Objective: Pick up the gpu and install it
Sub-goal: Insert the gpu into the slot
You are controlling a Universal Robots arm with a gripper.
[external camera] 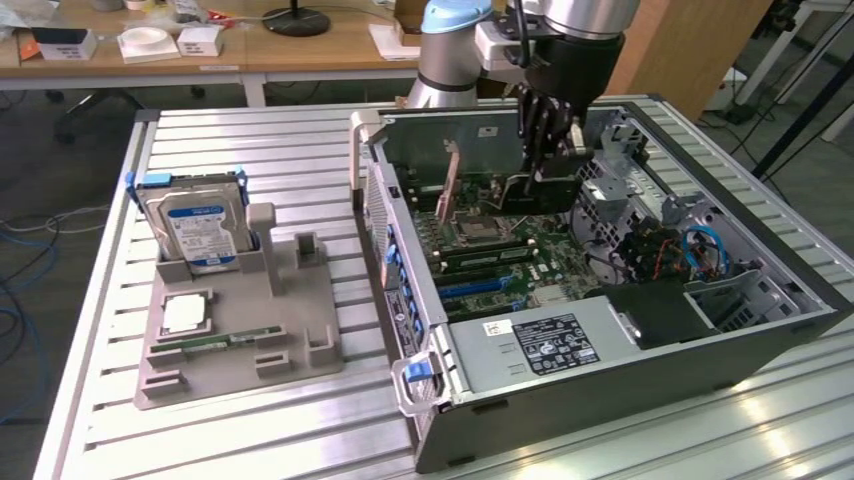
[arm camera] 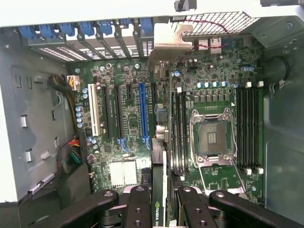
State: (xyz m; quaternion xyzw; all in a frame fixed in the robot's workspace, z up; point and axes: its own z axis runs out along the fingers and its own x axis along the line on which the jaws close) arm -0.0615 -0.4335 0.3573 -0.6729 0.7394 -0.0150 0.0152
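The end effector reaches down into the open computer case and is pinching the gpu between its black fingers. The card hangs on edge above the motherboard; whether its lower edge touches a slot cannot be told. In the wrist view it is seen edge-on, green lettering near the fingers, its silver end bracket towards the row of blue latches on the case's rear wall. It lines up between the long blue slot and the black memory slots beside the empty processor socket.

Crowding it inside the case are the power supply with its labelled top, a bundle of blue and orange cables at the exterior view's right, and the metal drive cage just beside the arm.

Well apart on the slatted counter, a grey holder carries an upright hard drive, a processor chip and a green memory stick
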